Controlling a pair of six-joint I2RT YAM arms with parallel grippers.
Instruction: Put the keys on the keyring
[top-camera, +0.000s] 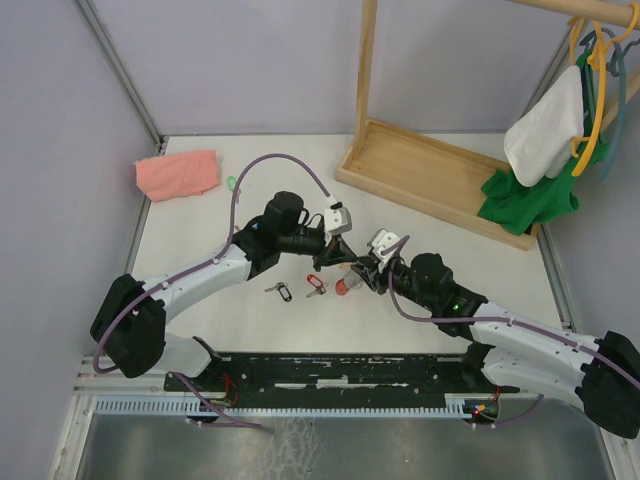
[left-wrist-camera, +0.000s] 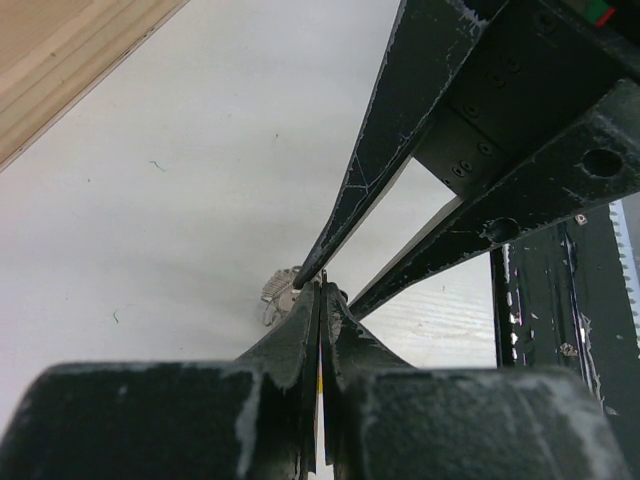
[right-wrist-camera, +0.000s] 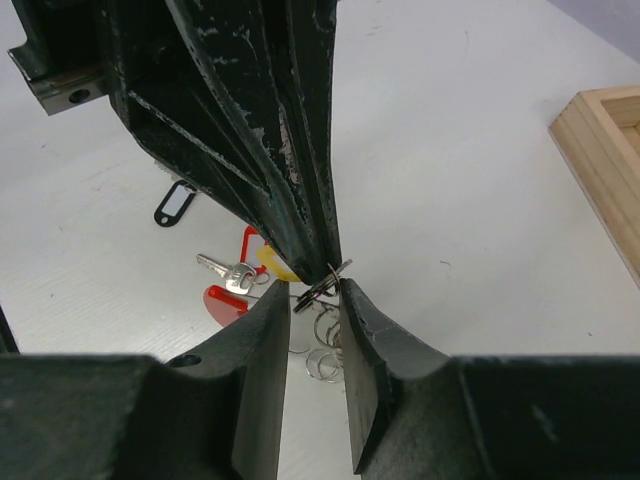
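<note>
My left gripper (top-camera: 337, 258) (left-wrist-camera: 321, 288) is shut on a key with a yellow tag (right-wrist-camera: 275, 263), seen edge-on between its jaws. The key's small metal ring (right-wrist-camera: 330, 279) juts from the tips. My right gripper (top-camera: 357, 268) (right-wrist-camera: 313, 302) meets it tip to tip, its jaws partly apart on either side of that ring. Below them the keyring lies on the table, with its red crescent (right-wrist-camera: 224, 304) (top-camera: 342, 287) and silver coiled wire (right-wrist-camera: 326, 346) (left-wrist-camera: 275, 295). A red-tagged key (top-camera: 316, 285) (right-wrist-camera: 226, 272) and a black-tagged key (top-camera: 280, 291) (right-wrist-camera: 175, 203) lie to the left.
A wooden rack base (top-camera: 440, 170) stands at the back right, with white and green clothes (top-camera: 545, 140) hanging beside it. A pink cloth (top-camera: 178, 174) and a small green thing (top-camera: 231, 183) lie at the back left. A black rail (top-camera: 330, 368) runs along the near edge.
</note>
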